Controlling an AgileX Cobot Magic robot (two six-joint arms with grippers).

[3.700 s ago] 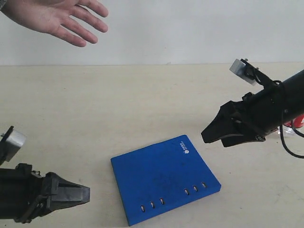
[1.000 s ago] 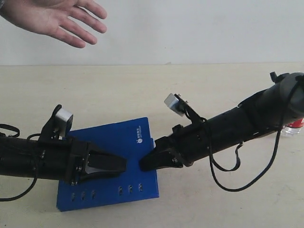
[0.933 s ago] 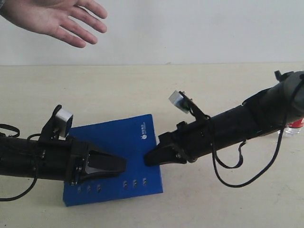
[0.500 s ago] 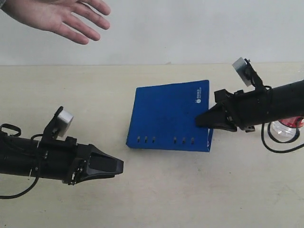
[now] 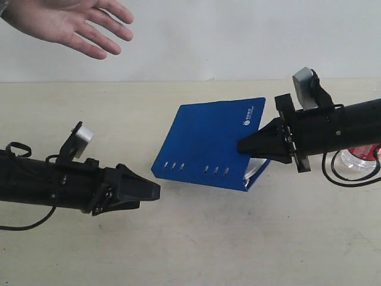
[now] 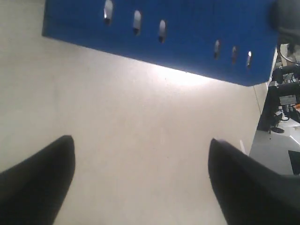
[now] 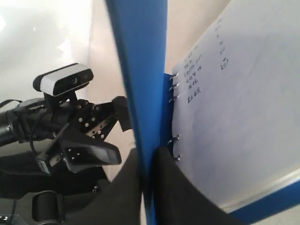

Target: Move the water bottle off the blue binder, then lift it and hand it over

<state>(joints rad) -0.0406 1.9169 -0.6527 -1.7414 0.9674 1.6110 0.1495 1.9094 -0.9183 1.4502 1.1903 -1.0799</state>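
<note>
The blue binder (image 5: 208,140) lies mid-table with its ring slots toward the front. My right gripper (image 5: 245,146) is shut on the edge of its front cover (image 7: 140,70) and holds that edge raised, so the white pages (image 7: 234,117) show under it. The right gripper (image 7: 149,161) has one finger on each face of the cover. The water bottle (image 5: 359,159) stands on the table at the far right, behind the right arm and mostly hidden. My left gripper (image 5: 153,190) is open just short of the binder's (image 6: 164,28) near-left corner, above the table, with nothing between its fingers (image 6: 47,173).
An open human hand (image 5: 65,21) hovers palm-up at the top left. The beige table (image 5: 196,238) runs to a white wall behind. The left arm (image 7: 79,136) shows beyond the cover in the right wrist view.
The right gripper has dragged the binder rightward across the table and now has its cover edge lifted off the pages. The left gripper has edged forward toward the binder.
</note>
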